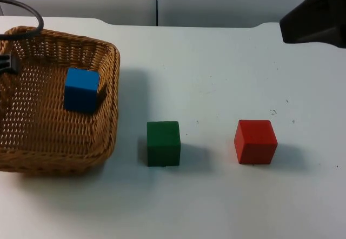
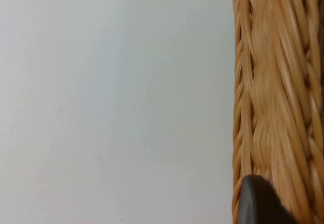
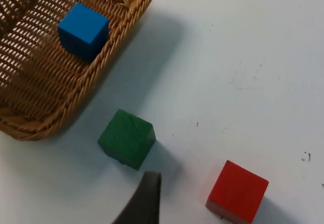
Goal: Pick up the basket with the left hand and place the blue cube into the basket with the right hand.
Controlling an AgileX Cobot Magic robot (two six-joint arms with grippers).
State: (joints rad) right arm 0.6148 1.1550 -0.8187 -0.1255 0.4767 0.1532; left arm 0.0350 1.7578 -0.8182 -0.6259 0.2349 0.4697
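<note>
White bench (image 1: 216,77) carries all: the blue cube (image 1: 81,90) already lies inside the basket (image 1: 108,141), whose rim the left pincer (image 1: 10,63) grips. Well apart from it, the right pincer (image 3: 144,198) hovers near the green cube (image 1: 163,143); whether it is open, I cannot tell. Judged next: lower the basket gently.

The basket (image 1: 105,66) is woven wicker, tan and rough-ribbed. The blue cube (image 1: 81,90), green cube (image 1: 163,143) and red cube (image 1: 255,141) look matt, faintly grained like painted wood. The white worktop (image 1: 216,66) is smooth.
</note>
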